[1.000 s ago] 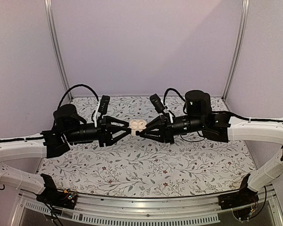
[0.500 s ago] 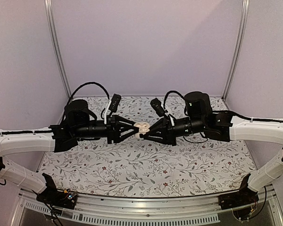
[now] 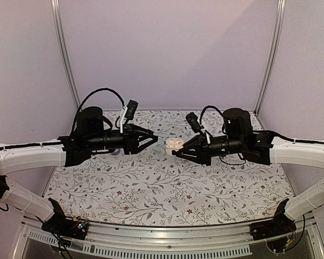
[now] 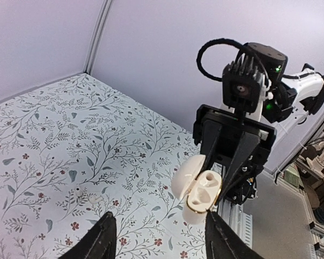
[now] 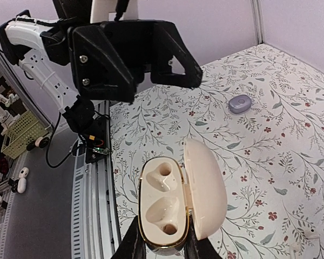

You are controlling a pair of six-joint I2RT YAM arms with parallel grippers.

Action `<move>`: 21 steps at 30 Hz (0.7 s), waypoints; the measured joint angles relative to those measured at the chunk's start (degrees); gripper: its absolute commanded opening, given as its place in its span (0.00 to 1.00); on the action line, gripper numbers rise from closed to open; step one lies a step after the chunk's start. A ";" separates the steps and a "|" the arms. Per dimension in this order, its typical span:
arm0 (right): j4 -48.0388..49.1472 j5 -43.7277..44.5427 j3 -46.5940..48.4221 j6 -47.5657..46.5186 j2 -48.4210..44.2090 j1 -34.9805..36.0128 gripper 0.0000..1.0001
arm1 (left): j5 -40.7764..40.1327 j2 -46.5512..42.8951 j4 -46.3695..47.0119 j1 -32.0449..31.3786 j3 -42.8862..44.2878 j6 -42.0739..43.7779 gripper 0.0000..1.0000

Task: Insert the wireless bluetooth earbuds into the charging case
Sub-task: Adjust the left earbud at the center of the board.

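Observation:
The cream charging case (image 5: 162, 202) has a gold rim, and its lid (image 5: 205, 189) is swung open to the back. Both of its sockets are empty. My right gripper (image 5: 163, 249) is shut on the case's lower body and holds it above the table (image 3: 174, 143). My left gripper (image 3: 154, 137) hangs open and empty a short way left of the case, facing it. In the left wrist view its fingers (image 4: 102, 240) frame the case (image 4: 197, 189) from a distance. Two small white earbuds (image 4: 78, 191) (image 4: 95, 199) lie close together on the floral cloth.
A small purple rounded object (image 5: 239, 103) lies on the floral tablecloth (image 3: 167, 183). Two small white pieces (image 5: 311, 229) lie near the lower right corner of the right wrist view. Pale walls with metal posts (image 3: 65, 59) close the back.
My left gripper has opened a little wider and moved slightly to the right. My right arm has moved to the right, carrying the open case with it.

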 measured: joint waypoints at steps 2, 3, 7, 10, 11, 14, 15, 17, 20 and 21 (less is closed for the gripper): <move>0.39 0.31 -1.70 0.81 -0.94 -2.54 0.00 | -0.46 -0.02 -0.87 0.96 0.87 0.92 0.55; 0.42 0.46 -2.78 1.36 -1.73 -4.28 0.00 | -0.85 0.00 -1.66 1.38 1.31 1.64 0.55; 0.50 0.79 -5.97 3.02 -5.57 -9.77 0.00 | -3.30 3.30 -5.18 1.84 4.76 4.61 0.52; 0.63 1.01 -7.78 4.04 -8.85 -13.40 0.00 | -4.72 10.69 -7.43 1.84 9.22 6.38 0.50; 0.83 0.96 -8.50 4.50 -10.23 -14.97 0.00 | -5.03 14.16 -8.31 1.84 11.17 6.80 0.50; 0.96 0.90 -9.99 5.38 -12.81 -18.01 0.00 | -5.55 23.78 -11.08 1.81 16.33 7.87 0.49; 0.96 0.85 -10.38 5.57 -13.35 -18.69 0.00 | -5.64 27.02 -12.00 1.73 18.38 8.24 0.48; 1.01 0.57 -11.21 6.10 -14.34 -19.87 0.00 | -6.05 33.57 -14.38 1.40 23.56 9.16 0.45; 0.87 0.24 -11.85 6.49 -15.19 -20.52 0.00 | -6.38 41.66 -18.03 1.05 31.80 10.23 0.42; 0.87 0.15 -12.02 6.54 -15.54 -20.65 0.00 | -6.49 44.39 -19.17 0.87 35.17 10.75 0.41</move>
